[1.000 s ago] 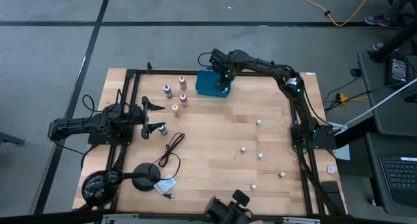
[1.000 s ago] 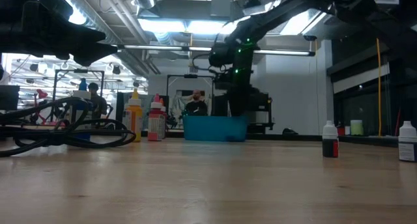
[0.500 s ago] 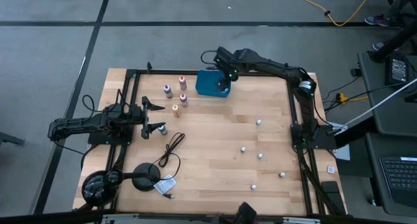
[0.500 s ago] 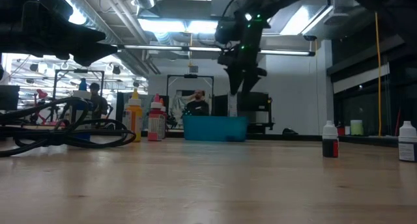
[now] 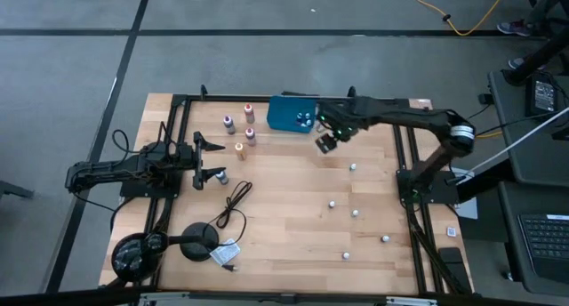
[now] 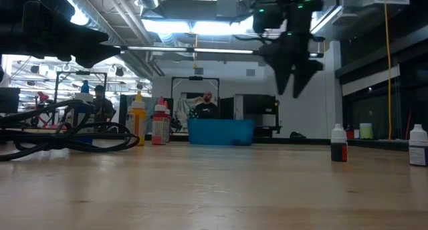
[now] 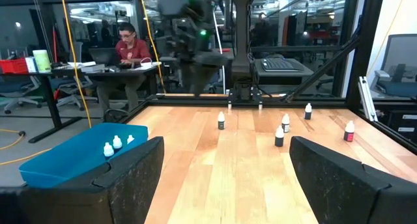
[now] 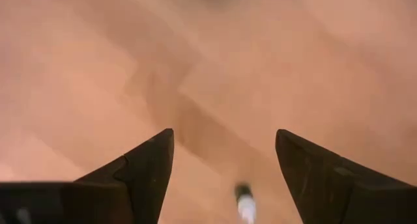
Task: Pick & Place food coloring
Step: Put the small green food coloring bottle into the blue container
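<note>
Right hand [image 5: 326, 144] parted and empty above the table [image 5: 293, 217] just beside the tray [image 5: 286, 116], three bottles [image 5: 305, 121] in the tray, others scattered on the table, left hand [image 5: 210, 160] wide, empty, at the left edge.
</note>
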Available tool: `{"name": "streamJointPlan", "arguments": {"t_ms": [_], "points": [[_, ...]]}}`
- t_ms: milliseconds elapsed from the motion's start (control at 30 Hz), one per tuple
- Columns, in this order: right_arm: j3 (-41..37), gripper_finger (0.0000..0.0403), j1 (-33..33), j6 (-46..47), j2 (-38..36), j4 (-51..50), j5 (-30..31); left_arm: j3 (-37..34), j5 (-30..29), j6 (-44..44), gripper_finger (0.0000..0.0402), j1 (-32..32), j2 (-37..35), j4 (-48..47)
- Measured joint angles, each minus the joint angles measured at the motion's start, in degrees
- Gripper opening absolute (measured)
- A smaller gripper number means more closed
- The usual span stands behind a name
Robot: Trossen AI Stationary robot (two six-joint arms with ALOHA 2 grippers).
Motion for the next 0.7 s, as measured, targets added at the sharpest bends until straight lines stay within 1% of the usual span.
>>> {"name": "streamJointPlan", "arguments": {"t_ms": [133,300,467,700], "points": [[-6.22,0.0269,1.82,2.84,-4.25,0.23,1.33,0.00,-0.01,-0.01,0.0329,0.00,0.00,-0.01],[-13.36,0.0269,3.76,5.55,-7.92,1.95,1.26,0.00,0.00,0.00,0.0327,0.00,0.00,0.00],[-19.26,0.0269,5.33,7.02,-9.68,4.91,0.83,0.00,0.00,0.01,0.0329,0.00,0.00,0.00],[-24.93,0.0269,7.04,9.04,-10.36,8.32,0.70,0.00,0.00,-0.01,0.0328,0.00,0.00,-0.02]]}}
